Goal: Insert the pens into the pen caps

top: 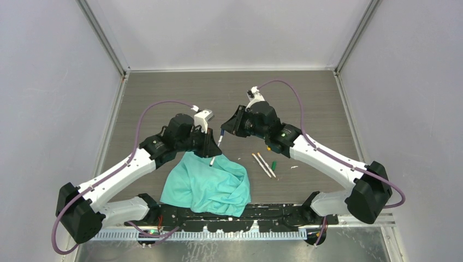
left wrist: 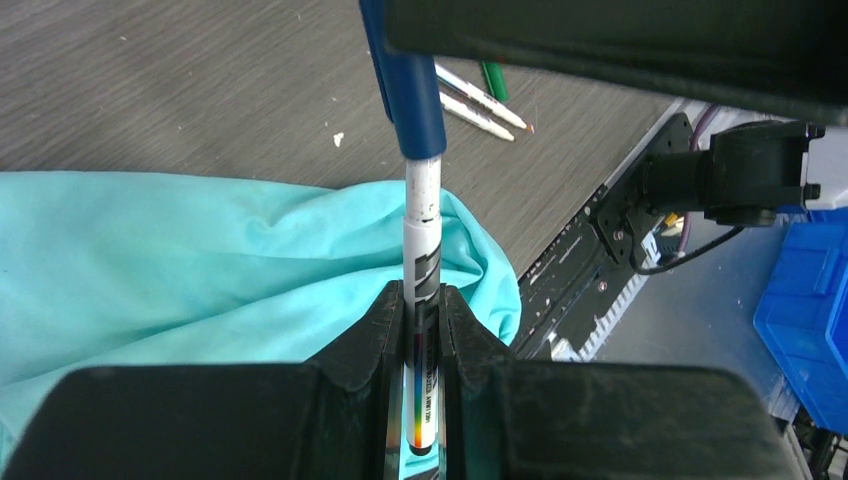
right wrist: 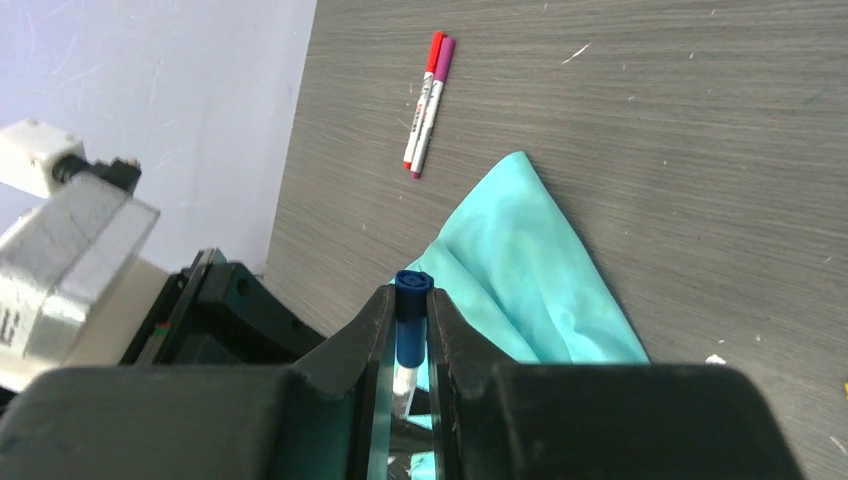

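My left gripper (left wrist: 424,297) is shut on a white pen (left wrist: 421,225) and holds it above the teal cloth. The pen's tip end sits inside the blue cap (left wrist: 414,100). My right gripper (right wrist: 412,297) is shut on that blue cap (right wrist: 409,325), with the white barrel showing below it. In the top view the two grippers (top: 212,146) (top: 226,130) meet at mid-table with the pen (top: 216,148) between them. Two uncapped white pens (top: 263,165) lie on the table to the right, with a green cap (top: 273,164) beside them. A red-capped and a purple-capped pen (right wrist: 424,100) lie side by side.
A crumpled teal cloth (top: 210,185) lies at the near middle of the table, under the held pen. A small yellow piece (top: 268,147) shows by the right arm. The black rail (top: 245,214) runs along the near edge. A blue bin (left wrist: 810,320) stands beyond the table.
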